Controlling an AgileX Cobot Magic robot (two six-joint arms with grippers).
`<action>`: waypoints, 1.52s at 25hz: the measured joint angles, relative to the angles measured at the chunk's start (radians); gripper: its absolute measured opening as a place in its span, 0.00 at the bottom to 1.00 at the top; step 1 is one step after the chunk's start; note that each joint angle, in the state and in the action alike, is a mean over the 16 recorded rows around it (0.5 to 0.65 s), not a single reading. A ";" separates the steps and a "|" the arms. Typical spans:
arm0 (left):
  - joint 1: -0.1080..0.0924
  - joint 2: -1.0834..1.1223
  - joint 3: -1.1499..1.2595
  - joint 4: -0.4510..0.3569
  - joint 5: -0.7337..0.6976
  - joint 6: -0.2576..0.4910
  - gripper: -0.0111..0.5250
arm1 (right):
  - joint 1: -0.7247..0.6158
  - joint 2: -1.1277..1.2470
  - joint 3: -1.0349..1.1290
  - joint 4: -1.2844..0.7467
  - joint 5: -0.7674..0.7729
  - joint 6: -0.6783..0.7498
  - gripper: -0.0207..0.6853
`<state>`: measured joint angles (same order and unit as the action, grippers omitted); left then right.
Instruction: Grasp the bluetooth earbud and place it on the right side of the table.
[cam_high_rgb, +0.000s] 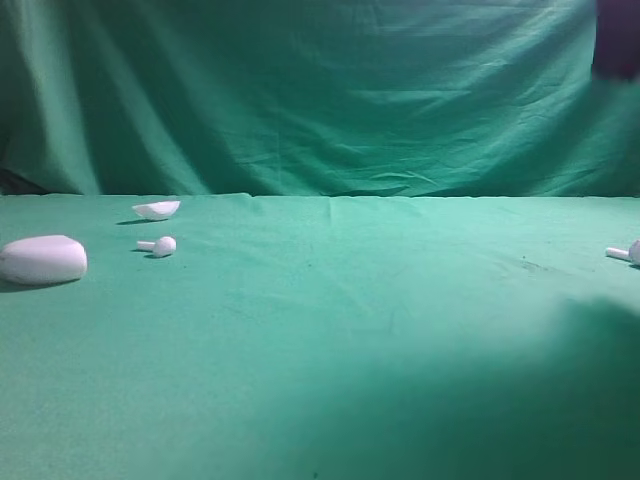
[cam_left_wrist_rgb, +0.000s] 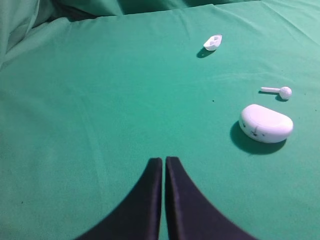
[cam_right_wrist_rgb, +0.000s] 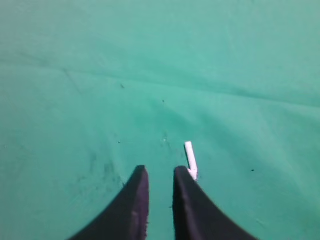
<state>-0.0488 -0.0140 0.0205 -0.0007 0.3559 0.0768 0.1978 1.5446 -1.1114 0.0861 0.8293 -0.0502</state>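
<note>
The bluetooth earbud (cam_high_rgb: 625, 253) lies on the green table (cam_high_rgb: 380, 330) at the far right edge of the high view. In the right wrist view only its white stem (cam_right_wrist_rgb: 190, 157) shows, flat on the cloth just outside the right finger, its head hidden behind that finger. My right gripper (cam_right_wrist_rgb: 161, 170) is open, with a narrow gap and nothing between its fingers. My left gripper (cam_left_wrist_rgb: 163, 159) is shut and empty, hovering over bare cloth to the left of the white case (cam_left_wrist_rgb: 266, 123).
On the left of the table lie the oval white case (cam_high_rgb: 42, 259), another white earbud with a ball-like head (cam_high_rgb: 160, 245) and a small white shell-shaped piece (cam_high_rgb: 157, 209). A dark shape (cam_high_rgb: 615, 40) hangs at the top right corner. The green backdrop rises behind.
</note>
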 joint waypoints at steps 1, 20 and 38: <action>0.000 0.000 0.000 0.000 0.000 0.000 0.02 | 0.000 -0.038 -0.007 0.006 0.017 0.000 0.28; 0.000 0.000 0.000 0.000 0.000 0.000 0.02 | 0.000 -0.998 0.324 0.039 0.070 0.002 0.03; 0.000 0.000 0.000 0.000 0.000 0.000 0.02 | 0.000 -1.459 0.473 0.042 -0.003 0.011 0.03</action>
<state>-0.0488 -0.0140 0.0205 -0.0006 0.3559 0.0768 0.1978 0.0854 -0.6382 0.1277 0.8262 -0.0393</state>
